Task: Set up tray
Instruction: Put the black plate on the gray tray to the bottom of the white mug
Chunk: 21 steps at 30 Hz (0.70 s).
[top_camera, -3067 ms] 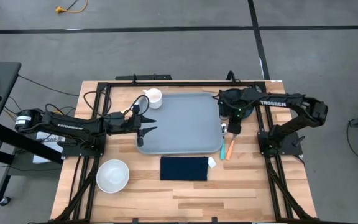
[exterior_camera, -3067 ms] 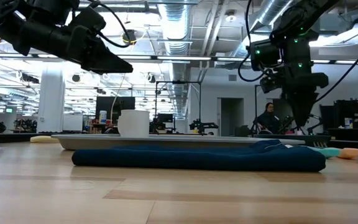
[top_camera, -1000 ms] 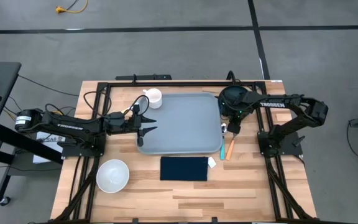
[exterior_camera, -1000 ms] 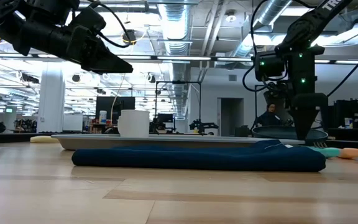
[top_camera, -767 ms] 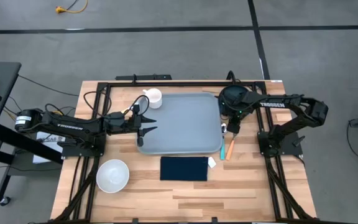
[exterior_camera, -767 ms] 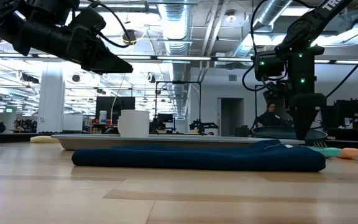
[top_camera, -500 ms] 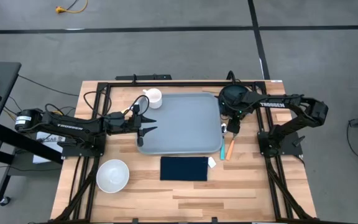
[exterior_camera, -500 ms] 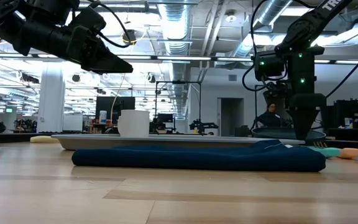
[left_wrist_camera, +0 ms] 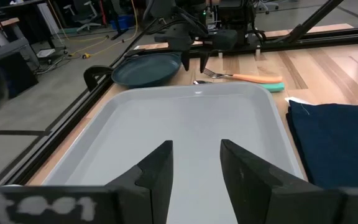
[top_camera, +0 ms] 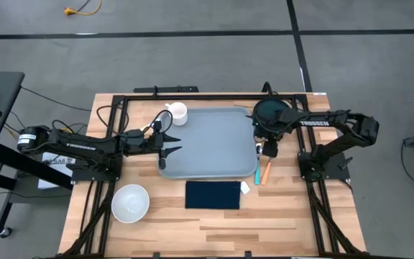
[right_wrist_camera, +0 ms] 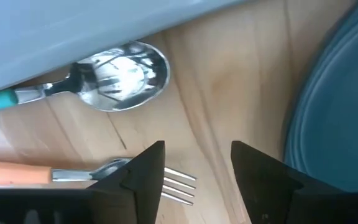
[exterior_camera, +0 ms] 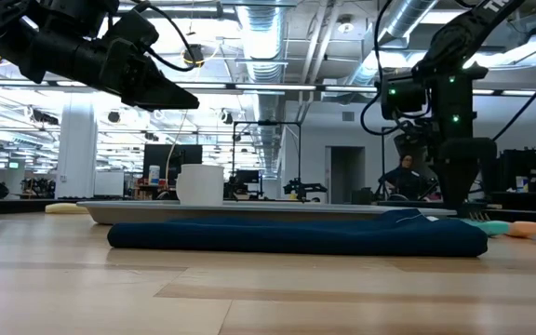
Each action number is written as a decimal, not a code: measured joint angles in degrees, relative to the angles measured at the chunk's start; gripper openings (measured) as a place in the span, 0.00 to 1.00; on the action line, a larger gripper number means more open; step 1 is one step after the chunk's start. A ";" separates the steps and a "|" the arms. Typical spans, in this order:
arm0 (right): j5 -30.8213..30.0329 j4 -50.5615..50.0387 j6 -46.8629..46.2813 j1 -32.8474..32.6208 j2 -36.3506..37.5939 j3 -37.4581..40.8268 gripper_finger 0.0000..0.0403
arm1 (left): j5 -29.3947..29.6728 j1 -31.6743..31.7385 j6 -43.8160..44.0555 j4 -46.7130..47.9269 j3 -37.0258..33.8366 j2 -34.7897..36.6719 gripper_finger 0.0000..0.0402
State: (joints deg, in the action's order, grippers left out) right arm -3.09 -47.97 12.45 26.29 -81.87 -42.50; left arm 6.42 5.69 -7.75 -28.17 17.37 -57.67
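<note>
The right gripper (right_wrist_camera: pixel 194 167), a second ago higher beside the tray (top_camera: pixel 214 144), now hangs spread over the fork (right_wrist_camera: pixel 104 174), holding nothing, so the cutlery still awaits loading.

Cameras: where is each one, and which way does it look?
High view: above, straight down on the large grey-blue plastic tray; both arms show.
Low view: table height, looking level past the dark navy cloth; arms hang above.
Left wrist view: over the tray toward the teal plate; left tool open.
Right wrist view: down at the metal spoon; right tool open.
Shared: both wrist views show the orange-handled fork.
</note>
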 joint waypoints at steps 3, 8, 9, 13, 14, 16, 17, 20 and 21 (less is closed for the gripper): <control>0.00 -0.03 -0.02 -0.82 0.00 0.00 0.42 | -0.01 0.00 0.00 0.01 0.00 0.00 0.31; -1.09 -1.49 0.00 -1.71 0.00 -0.38 0.40 | -0.02 0.00 0.00 0.01 0.00 0.00 0.31; -1.84 -1.95 -0.02 -1.91 0.00 -0.71 0.40 | -0.02 0.00 0.00 0.01 0.00 0.00 0.31; -4.37 -4.04 0.01 -2.62 0.01 -2.72 0.38 | -0.01 0.00 0.00 -0.01 0.00 0.00 0.31; -4.58 -4.37 0.09 -2.80 0.02 -3.29 0.38 | 0.00 0.00 0.00 0.01 0.00 0.00 0.31; -4.61 -4.08 0.96 -3.07 0.02 -4.18 0.37 | -0.02 0.00 0.00 0.00 0.00 0.00 0.31; -4.61 -3.72 1.31 -3.05 0.06 -4.44 0.36 | -0.01 0.00 0.00 0.00 0.00 0.00 0.31; -4.86 -2.04 2.36 -2.14 0.07 -4.50 0.36 | -0.01 0.00 0.00 0.01 0.00 0.00 0.31; -4.93 -1.67 2.58 -1.72 0.07 -4.50 0.35 | 0.00 0.00 0.00 0.01 0.00 0.00 0.31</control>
State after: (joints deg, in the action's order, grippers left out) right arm -8.02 -49.64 15.02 24.57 -81.80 -47.00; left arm 6.42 5.69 -7.75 -28.16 17.37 -57.67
